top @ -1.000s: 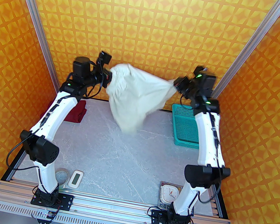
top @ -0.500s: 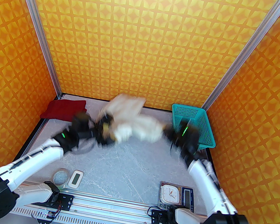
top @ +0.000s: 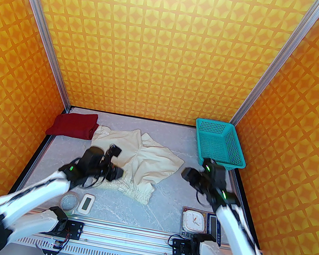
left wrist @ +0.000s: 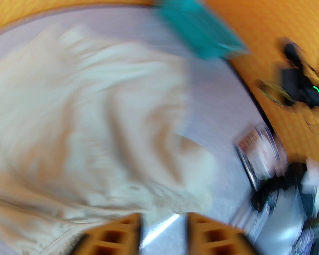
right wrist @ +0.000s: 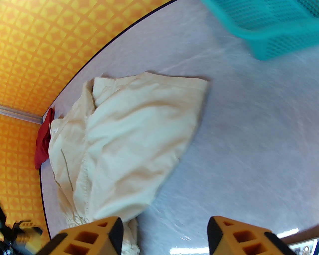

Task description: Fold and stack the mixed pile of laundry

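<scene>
Teal basket [top: 208, 125] stands far right on the desk [top: 164, 204], mesh floor showing; cream shorts [top: 144, 159] lie under the left gripper [left wrist: 164, 220], jaws parted on nothing; right gripper [right wrist: 164, 225] beside them, wide apart.

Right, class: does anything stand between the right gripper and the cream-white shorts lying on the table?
Nothing visible does. The open right gripper hangs over bare grey marbled table; the cream-white elastic-waisted shorts lie just beyond it; the teal plastic mesh basket sits aside.

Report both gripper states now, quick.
Left gripper: open narrowly, holding nothing.
Right gripper: open wide, holding nothing; the shorts lie free beside it.
</scene>
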### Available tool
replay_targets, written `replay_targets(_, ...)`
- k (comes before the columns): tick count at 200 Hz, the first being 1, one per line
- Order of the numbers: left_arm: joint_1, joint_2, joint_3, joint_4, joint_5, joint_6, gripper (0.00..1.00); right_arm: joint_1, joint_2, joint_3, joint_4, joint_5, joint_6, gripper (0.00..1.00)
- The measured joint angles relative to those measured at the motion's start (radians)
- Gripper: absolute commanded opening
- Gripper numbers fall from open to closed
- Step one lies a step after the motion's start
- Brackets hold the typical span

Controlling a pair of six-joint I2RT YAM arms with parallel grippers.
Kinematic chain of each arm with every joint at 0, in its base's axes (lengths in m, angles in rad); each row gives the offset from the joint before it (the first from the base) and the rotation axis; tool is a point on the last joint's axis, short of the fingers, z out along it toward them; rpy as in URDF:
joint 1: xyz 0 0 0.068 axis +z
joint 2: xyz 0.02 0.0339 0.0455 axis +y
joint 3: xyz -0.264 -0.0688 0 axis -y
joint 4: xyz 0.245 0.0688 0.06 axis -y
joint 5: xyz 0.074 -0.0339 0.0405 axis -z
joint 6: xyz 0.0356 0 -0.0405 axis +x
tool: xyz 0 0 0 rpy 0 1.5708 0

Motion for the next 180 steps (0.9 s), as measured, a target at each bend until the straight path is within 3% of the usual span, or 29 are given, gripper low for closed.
replay_targets(52, 0.153, 0.099, -0.005, -0.128, -0.092, -0.149, 0.21, 0.346, 0.364, 0.201, 0.055, -0.013, -0.035, 0.47)
replay_targets(65, 0.197, 0.147, -0.001, -0.130, -0.098, -0.154, 0.19, 0.381, 0.468, 0.251, 0.072, -0.028, -0.049, 0.40)
replay_targets(106, 0.296, 0.454, 0.106, -0.108, -0.093, -0.162, 0.18, 0.397, 0.723, 0.291, 0.106, -0.057, -0.063, 0.35)
replay_targets(138, 0.314, 0.682, 0.379, -0.082, -0.072, -0.150, 0.17, 0.386, 0.741, 0.240, 0.095, -0.028, -0.077, 0.34)
replay_targets(180, 0.316, 0.963, 0.754, -0.087, -0.020, -0.100, 0.18, 0.394, 0.543, 0.012, 0.124, 0.007, -0.035, 0.34)
